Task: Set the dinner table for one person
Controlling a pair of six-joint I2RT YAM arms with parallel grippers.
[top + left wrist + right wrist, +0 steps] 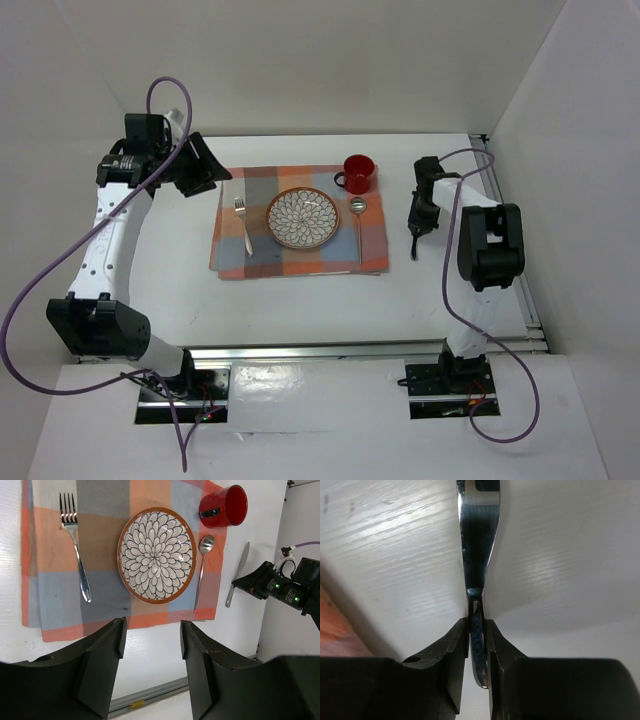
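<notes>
The dinner table, matte white, stands boxed in by white walls.

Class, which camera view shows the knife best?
Left wrist: the knife shows full length, beside the placemat. Right wrist shows only a close stretch pinched in the right gripper; top external mostly hides it under the right arm.

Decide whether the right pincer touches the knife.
Touching. The right wrist view shows the right pincer closed on the knife, no gap either side.
</notes>
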